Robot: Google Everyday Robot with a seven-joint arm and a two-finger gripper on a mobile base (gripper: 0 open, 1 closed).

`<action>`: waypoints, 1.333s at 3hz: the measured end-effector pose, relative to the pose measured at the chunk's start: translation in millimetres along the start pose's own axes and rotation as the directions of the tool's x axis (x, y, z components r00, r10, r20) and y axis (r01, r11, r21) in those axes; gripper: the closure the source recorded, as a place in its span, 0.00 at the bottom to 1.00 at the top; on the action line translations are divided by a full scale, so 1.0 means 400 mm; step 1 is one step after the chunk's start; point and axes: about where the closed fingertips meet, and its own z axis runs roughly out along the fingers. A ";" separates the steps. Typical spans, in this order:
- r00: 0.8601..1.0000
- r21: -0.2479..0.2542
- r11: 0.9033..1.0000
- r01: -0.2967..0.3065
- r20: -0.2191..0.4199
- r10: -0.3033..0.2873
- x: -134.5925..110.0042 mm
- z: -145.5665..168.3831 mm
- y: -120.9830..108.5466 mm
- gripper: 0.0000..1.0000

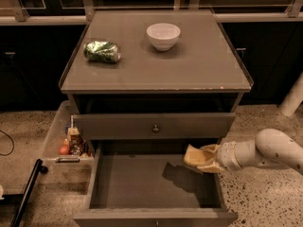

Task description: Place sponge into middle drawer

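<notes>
Clamping sponge between fingers of gripper, sponge jutting past fingertips toward drawer centre. Hovering over right side of open middle drawer, bare floor below fingers. Held inside wall line so release likely lands inside; not yet let go.

Under dim overhead light, a shadow is thrown into the middle drawer by the gripper, by which the sponge is clasped at the drawer's right wall.

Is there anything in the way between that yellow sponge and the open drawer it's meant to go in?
Nothing visible is in the way. The hand holds the sponge over the right side of the middle drawer, and the floor beneath it is bare.
</notes>
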 end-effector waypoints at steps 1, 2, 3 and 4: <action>1.000 -0.025 1.000 -0.010 0.020 0.010 0.010 0.097 -0.002 1.00; 0.999 -0.028 1.000 -0.009 0.041 0.011 0.020 0.192 -0.010 1.00; 0.998 -0.036 0.999 0.018 0.062 -0.016 0.033 0.282 -0.010 1.00; 0.997 -0.059 0.997 0.041 0.067 -0.037 0.048 0.359 0.001 1.00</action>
